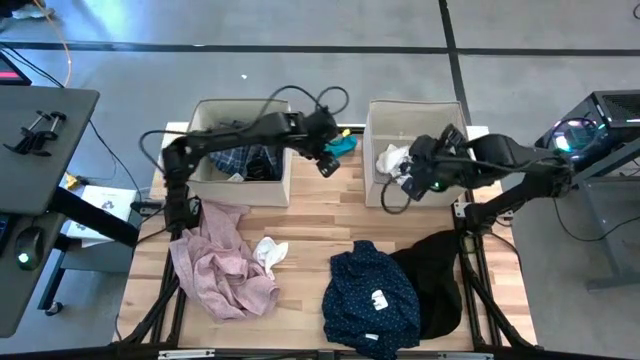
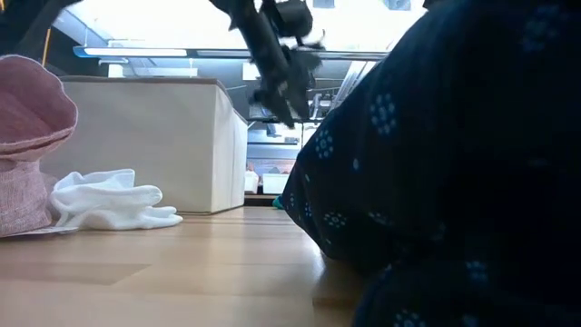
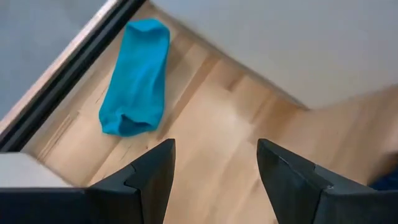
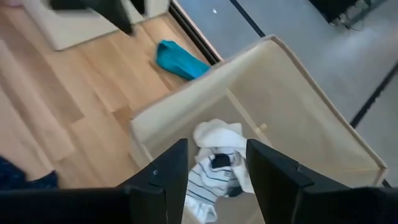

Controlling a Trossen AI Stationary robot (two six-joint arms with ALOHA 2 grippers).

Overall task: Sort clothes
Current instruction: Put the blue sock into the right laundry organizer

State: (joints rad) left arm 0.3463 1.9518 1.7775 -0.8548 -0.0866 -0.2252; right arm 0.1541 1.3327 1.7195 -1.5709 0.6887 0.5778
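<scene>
While both arms hang over the worktop [image 1: 310, 215]:
Left end effector [image 3: 214, 165]: wide, empty, teal piece [image 3: 137, 78] just ahead.
Right end effector [image 4: 217, 165]: parted, empty, socks [image 4: 214, 165] below in beige box [image 4: 298, 99].

teal piece [image 3: 135, 78] | pale pink shirt [image 1: 222, 262] | navy dotted shirt [image 1: 372, 290] | white sock [image 2: 111, 200]

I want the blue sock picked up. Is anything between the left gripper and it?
No, nothing visible. The left gripper is open above bare wood, and the teal sock lies flat just ahead, between the two boxes.
</scene>
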